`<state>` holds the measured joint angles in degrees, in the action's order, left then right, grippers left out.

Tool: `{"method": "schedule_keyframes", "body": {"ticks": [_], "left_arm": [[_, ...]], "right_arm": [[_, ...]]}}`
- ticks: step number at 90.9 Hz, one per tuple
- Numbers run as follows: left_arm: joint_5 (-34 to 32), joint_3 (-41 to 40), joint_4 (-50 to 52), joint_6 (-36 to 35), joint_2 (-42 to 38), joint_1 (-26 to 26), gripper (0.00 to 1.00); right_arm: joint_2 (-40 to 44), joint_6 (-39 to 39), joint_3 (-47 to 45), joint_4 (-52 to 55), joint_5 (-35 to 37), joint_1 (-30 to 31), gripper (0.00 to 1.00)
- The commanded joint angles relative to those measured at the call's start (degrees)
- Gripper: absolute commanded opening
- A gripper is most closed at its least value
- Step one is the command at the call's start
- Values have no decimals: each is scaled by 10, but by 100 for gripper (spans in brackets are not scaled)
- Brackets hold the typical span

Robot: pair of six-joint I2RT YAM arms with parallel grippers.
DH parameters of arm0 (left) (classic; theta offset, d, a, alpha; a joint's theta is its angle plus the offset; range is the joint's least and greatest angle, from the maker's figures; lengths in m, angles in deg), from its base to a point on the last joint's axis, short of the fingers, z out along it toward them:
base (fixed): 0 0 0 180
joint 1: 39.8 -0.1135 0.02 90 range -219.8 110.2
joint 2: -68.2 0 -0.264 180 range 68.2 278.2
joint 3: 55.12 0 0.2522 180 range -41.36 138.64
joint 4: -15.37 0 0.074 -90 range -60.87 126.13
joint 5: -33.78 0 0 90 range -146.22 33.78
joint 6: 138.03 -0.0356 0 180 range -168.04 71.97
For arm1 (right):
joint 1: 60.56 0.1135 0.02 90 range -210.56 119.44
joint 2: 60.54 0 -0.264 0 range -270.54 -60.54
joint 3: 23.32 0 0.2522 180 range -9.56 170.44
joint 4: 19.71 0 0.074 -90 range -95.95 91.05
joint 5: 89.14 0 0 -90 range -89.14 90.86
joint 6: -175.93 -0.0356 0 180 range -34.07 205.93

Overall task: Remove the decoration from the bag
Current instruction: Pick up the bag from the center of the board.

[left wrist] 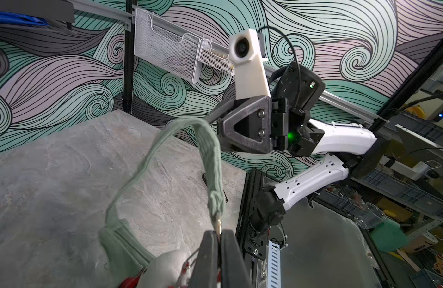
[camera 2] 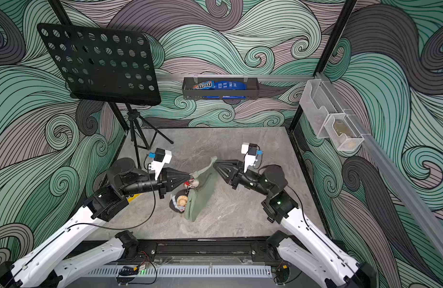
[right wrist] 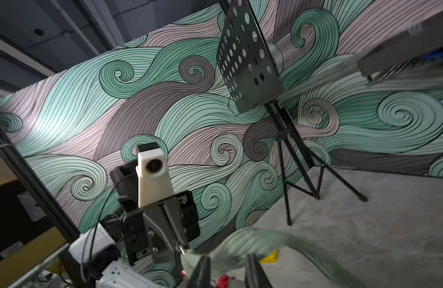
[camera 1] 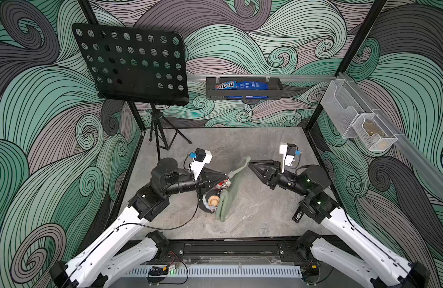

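Well, my left pincer [left wrist: 219,233] is shut tight on the little gold clasp [left wrist: 218,222] at the end of the strap [left wrist: 210,149]. My right pincer [right wrist: 227,259] has its jaws apart. The top loop of the strap is right at its tips, but I cannot tell if it touches.

The bag [camera 1: 229,199] hangs above the desk [camera 1: 278,207] between my two arms. It is long from near to far, and the far end tips a bit to the right. The decoration [camera 1: 213,200] is a small doll in a hat on a chain. It lies at the bag's left edge, just near of my left pincer. So it is on my left arm's side, well apart from my right pincer.

My left arm is held up and points right. My right arm comes in from the right and points left, at the far end of the bag. I think the next move needs one pincer to hold the bag while the other works the decoration's hook loose toward the left.
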<state>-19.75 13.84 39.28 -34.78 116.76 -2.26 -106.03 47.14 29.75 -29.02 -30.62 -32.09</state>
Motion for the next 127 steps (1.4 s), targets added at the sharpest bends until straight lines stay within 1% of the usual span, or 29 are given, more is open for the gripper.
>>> {"method": "schedule_keyframes", "body": {"ticks": [1,8,15,22,29,39,47,55,67,89,99,111,127], "left_arm": [[22,52,24,-4,13,-2,0],[30,65,29,-2,27,-2,0],[37,74,30,0,38,-2,0],[45,82,30,4,51,-2,0],[62,84,17,11,59,-2,0],[75,88,-2,25,68,-2,0],[85,92,-11,29,72,-3,0],[91,90,-21,32,71,-3,0],[106,80,-36,37,63,-2,0],[119,76,-47,42,54,-3,0],[127,75,-49,43,55,-3,0],[139,71,-51,44,54,-2,0],[159,62,-61,46,51,-3,0]], "right_arm": [[26,7,-10,-118,-135,-56,44],[25,15,-11,-124,-184,-76,46],[20,25,-8,-139,-223,-79,48],[10,24,-8,-164,-240,-71,49],[-9,35,2,-164,-252,-48,50],[-37,92,30,-118,-247,16,50],[-59,153,54,-54,-223,72,51],[-79,180,67,-22,-203,101,53],[-93,166,61,-46,-190,105,53],[-102,181,58,-33,-177,105,52],[-90,191,56,-26,-155,105,57],[-70,217,59,-5,-149,106,63],[-60,255,69,52,-115,104,65]]}}
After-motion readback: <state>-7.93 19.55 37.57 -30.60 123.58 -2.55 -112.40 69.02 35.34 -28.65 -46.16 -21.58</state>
